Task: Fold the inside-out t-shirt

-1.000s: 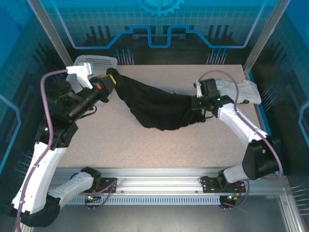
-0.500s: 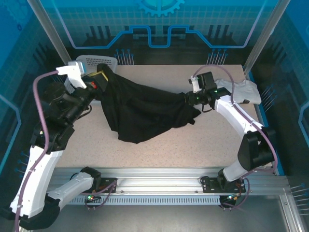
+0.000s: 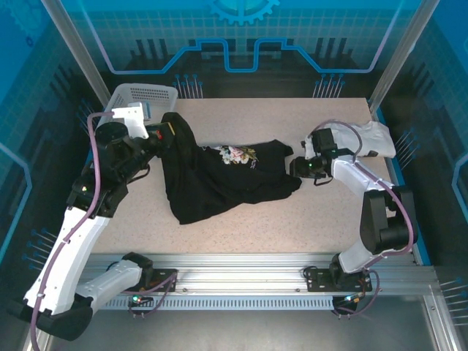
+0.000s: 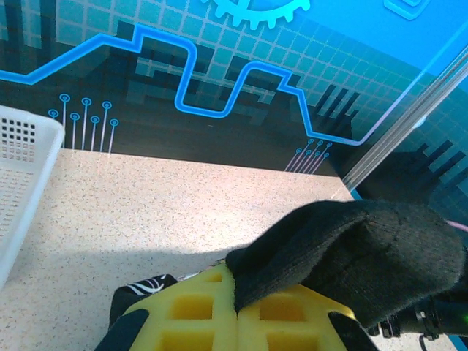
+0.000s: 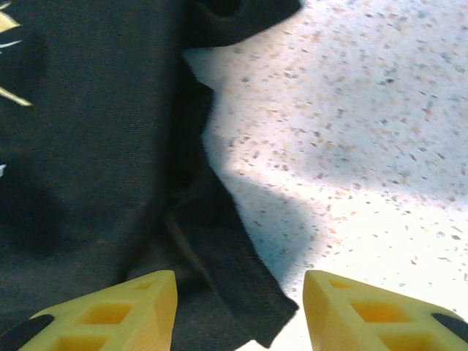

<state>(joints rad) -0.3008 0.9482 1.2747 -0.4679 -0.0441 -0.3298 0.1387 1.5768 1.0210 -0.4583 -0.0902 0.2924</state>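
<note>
The black t-shirt (image 3: 219, 183) lies crumpled across the middle of the table, with a pale flower print (image 3: 235, 155) showing on top. My left gripper (image 3: 168, 131) is shut on its far left corner and holds that corner up; in the left wrist view the yellow fingers (image 4: 238, 296) pinch a fold of the black cloth (image 4: 351, 248). My right gripper (image 3: 298, 167) stands open just off the shirt's right edge. In the right wrist view a corner of the shirt (image 5: 241, 285) lies flat between the spread yellow fingertips (image 5: 131, 307), untouched.
A white perforated basket (image 3: 146, 95) stands at the table's back left corner, close behind my left gripper, its wall (image 4: 18, 175) at the left wrist view's left edge. A white folded garment (image 3: 373, 135) lies at the back right. Speckled tabletop (image 3: 292, 219) lies bare in front.
My right gripper has let go of the shirt and opened. The shirt, earlier stretched in the air between both grippers, has dropped onto the table. The left gripper still holds its corner.
</note>
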